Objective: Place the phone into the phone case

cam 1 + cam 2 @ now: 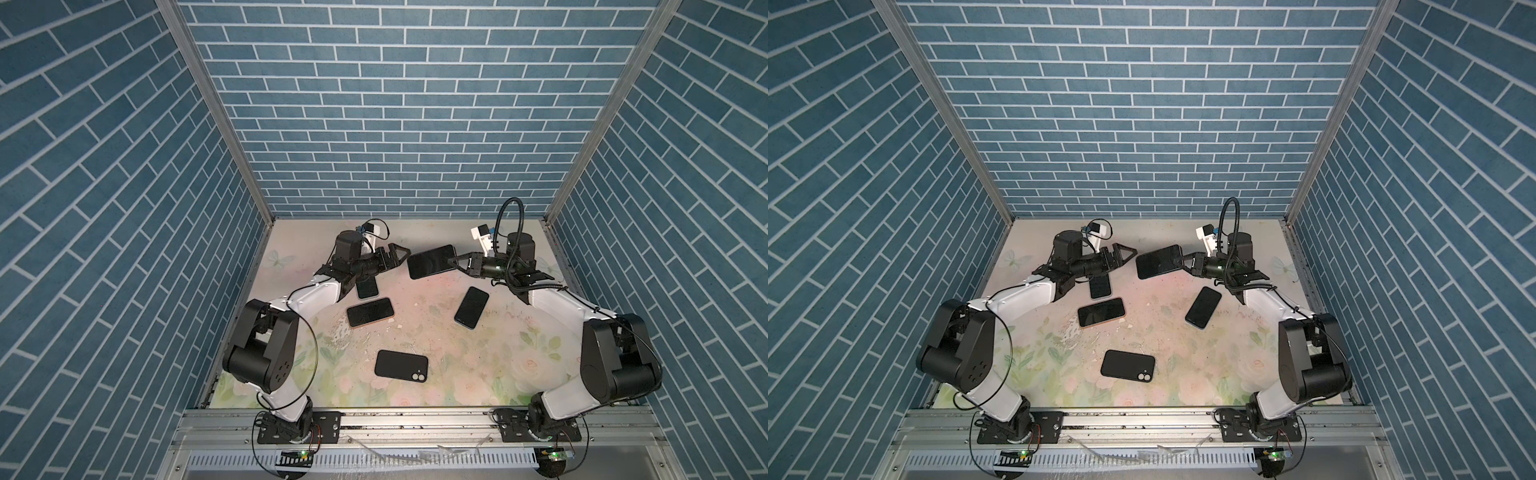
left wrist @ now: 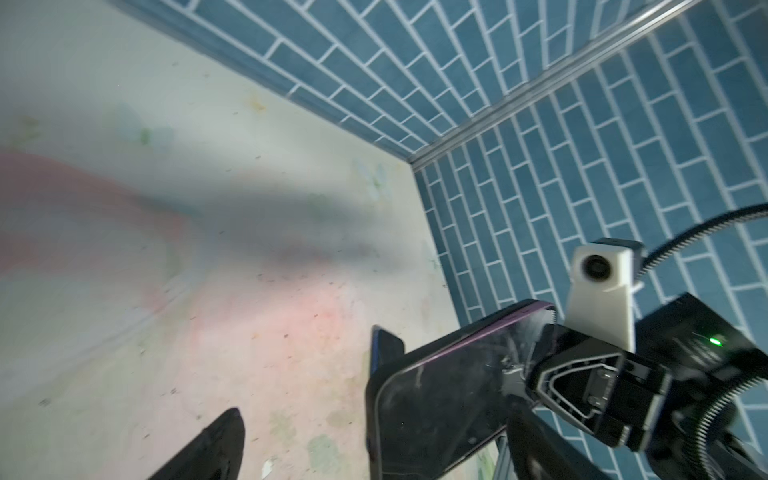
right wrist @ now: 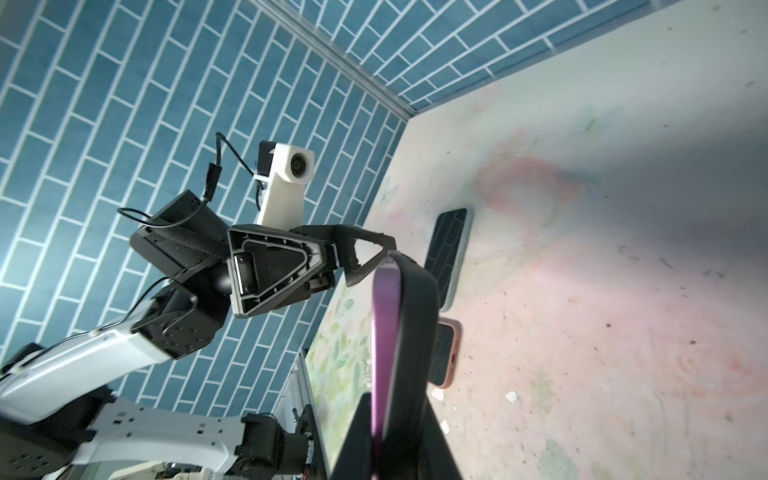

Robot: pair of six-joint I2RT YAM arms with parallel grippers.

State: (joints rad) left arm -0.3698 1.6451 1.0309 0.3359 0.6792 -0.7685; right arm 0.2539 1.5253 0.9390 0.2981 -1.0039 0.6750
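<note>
white arm links with black joints, black cables, white wrist cameras and black triangular-framed jaws.

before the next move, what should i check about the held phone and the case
1. Right gripper shut on the purple-edged phone: ok.
2. Left gripper jaws open: ok.
3. Left gripper clear of the phone: cannot tell, a fingertip sits right beside its edge.
4. Phone lifted off the table: ok.
5. Black case lying flat with nothing on it, near the table's front: ok.
6. Case opening facing up: cannot tell.
</note>
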